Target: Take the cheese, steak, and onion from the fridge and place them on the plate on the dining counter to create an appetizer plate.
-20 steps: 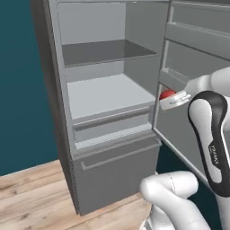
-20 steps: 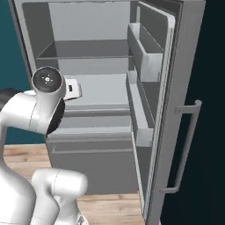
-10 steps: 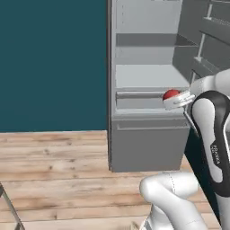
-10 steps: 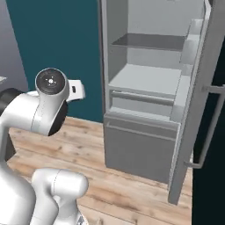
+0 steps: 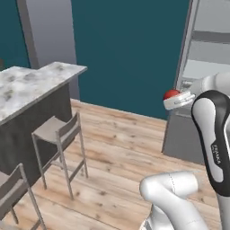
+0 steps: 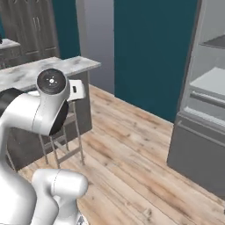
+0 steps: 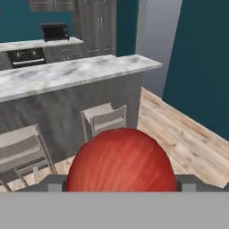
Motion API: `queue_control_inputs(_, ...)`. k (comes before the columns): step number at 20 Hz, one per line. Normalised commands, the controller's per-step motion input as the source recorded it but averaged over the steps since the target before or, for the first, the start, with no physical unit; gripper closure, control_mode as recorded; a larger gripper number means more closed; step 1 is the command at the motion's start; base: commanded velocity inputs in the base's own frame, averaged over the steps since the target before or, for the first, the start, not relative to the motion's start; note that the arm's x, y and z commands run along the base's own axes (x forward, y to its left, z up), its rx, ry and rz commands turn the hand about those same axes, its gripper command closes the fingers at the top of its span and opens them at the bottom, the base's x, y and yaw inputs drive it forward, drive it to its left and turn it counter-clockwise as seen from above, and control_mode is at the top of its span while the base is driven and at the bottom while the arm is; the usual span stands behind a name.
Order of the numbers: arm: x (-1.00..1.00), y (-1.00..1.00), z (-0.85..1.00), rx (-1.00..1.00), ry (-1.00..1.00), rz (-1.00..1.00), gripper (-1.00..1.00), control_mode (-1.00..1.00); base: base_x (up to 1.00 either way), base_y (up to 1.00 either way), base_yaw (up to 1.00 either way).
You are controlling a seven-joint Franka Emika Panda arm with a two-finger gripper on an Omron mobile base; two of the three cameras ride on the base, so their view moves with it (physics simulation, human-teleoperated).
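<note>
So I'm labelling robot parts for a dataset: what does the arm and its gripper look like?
A chunky white arm with rounded glossy links and dark grey-black joint bands; small lettering runs down one link. A round dark cap with a pale centre covers one joint. The gripper is white.

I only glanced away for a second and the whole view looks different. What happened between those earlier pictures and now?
The base turned away from the fridge, which has slid to the right edge of both base views. The dining counter and its stools have come into sight. That is the cameras moving, not the furniture. Unchanged: the gripper still carries the onion in front of the arm.
</note>
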Motion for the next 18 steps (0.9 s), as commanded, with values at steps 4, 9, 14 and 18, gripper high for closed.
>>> queue_control_inputs(4,0.0,0.0,0.0,0.0,0.0,0.0,1.0,1.0,-0.87,0.6,0.62)
queue_control_inputs(9,0.0,0.0,0.0,0.0,0.0,0.0,1.0,1.0,-0.76,0.98,0.52)
queue_control_inputs(14,0.0,0.0,0.0,0.0,0.0,0.0,1.0,1.0,-0.6,1.0,0.39)
queue_control_inputs(18,0.0,0.0,0.0,0.0,0.0,0.0,1.0,1.0,-0.54,1.0,0.32)
